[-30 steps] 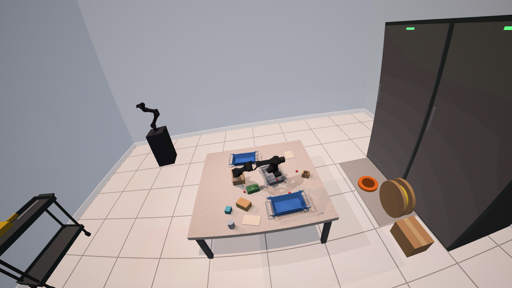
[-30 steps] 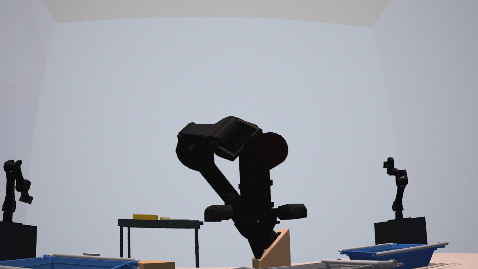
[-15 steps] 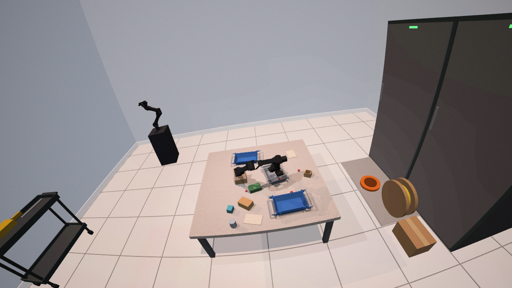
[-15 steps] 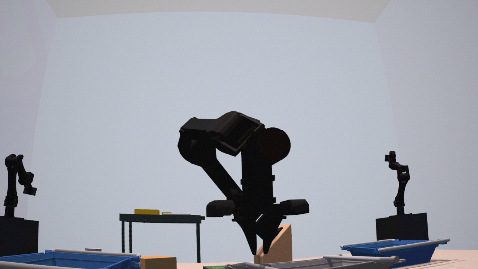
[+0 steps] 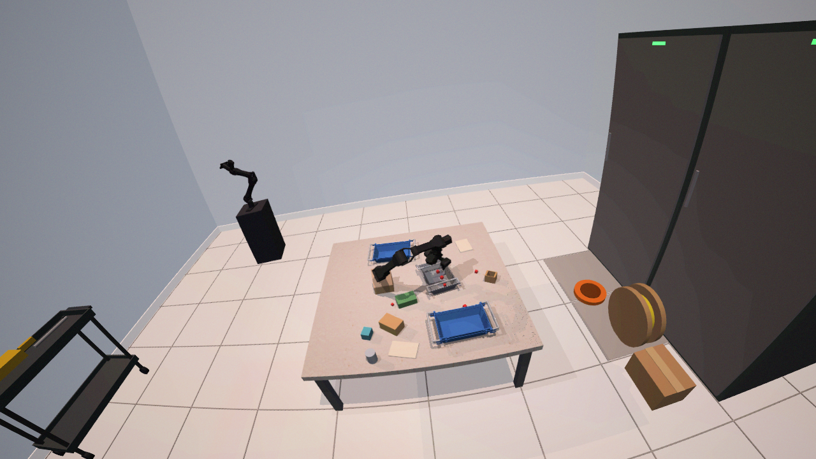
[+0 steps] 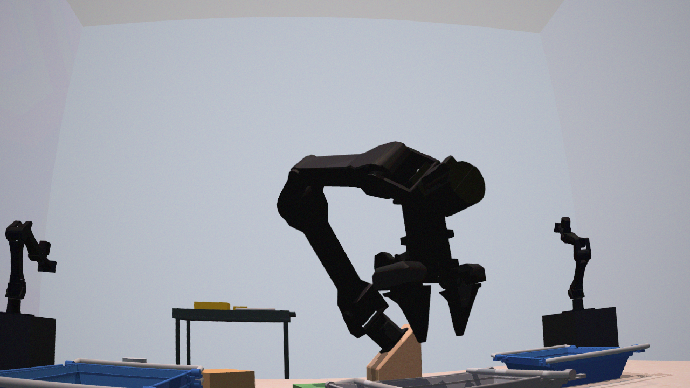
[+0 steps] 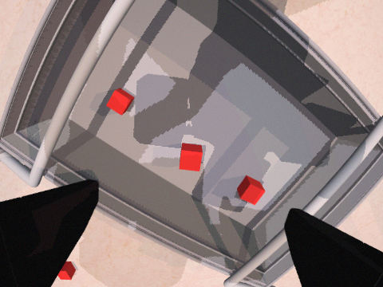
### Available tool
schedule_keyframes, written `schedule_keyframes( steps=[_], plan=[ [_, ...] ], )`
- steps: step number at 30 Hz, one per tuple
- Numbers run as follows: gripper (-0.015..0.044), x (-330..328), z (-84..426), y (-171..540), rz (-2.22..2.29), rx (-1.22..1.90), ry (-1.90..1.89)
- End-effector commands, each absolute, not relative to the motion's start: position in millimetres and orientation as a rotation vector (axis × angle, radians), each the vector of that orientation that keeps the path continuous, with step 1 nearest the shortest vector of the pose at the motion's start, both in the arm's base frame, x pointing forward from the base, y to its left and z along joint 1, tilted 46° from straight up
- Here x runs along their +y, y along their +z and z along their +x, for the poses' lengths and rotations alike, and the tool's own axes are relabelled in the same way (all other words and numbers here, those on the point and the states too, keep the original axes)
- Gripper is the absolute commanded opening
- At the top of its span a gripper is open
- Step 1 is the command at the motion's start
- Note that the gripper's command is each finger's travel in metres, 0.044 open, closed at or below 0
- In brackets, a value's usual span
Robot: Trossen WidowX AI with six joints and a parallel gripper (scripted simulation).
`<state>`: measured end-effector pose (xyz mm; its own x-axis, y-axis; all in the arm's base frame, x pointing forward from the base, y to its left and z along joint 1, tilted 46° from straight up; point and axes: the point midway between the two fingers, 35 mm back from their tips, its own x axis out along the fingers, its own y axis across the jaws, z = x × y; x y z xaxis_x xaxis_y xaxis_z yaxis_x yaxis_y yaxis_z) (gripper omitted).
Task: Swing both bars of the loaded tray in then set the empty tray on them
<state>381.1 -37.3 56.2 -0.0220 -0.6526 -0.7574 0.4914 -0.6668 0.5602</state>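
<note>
The grey loaded tray (image 5: pixel 431 278) (image 6: pixel 463 378) (image 7: pixel 120 168) stands mid-table with three red blocks inside, one in the middle (image 7: pixel 191 157). In the wrist view, one wire bar (image 7: pixel 74 89) crosses its top inside the left end; the other bar (image 7: pixel 336 183) crosses close to the right end. An empty blue tray (image 5: pixel 463 324) (image 6: pixel 130 376) stands toward the front, with wire bars at its ends. Another empty blue tray (image 5: pixel 391 252) (image 6: pixel 579 360) stands at the back. My gripper (image 5: pixel 438 264) (image 6: pixel 440 337) (image 7: pixel 194 206) is open and empty above the grey tray, pointing down.
A wooden wedge (image 5: pixel 383 284) sits under the arm's base. A green block (image 5: pixel 405 299), an orange block (image 5: pixel 391 324), a teal cube (image 5: pixel 366 333) and a grey cylinder (image 5: pixel 371 356) stand toward the left and front. A small brown box (image 5: pixel 490 276) stands right of the grey tray.
</note>
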Motion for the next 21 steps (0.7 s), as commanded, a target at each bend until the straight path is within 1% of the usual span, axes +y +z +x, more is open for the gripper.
schedule_keyframes(
  steps=[1, 5, 10, 16, 21],
  plan=[
    [0.044, 18.9, 368.2, 14.1, 1.234, 0.156, -1.737],
    [0.044, 71.5, 345.1, -22.5, 1.004, 0.46, -1.63],
    [0.044, 126.7, 301.4, -65.0, 0.689, 0.788, -1.459],
    [0.044, 173.3, 229.9, -112.2, 0.263, 1.12, -1.205],
    [0.044, 190.0, 158.8, -147.4, -0.136, 1.347, -0.957]
  ],
)
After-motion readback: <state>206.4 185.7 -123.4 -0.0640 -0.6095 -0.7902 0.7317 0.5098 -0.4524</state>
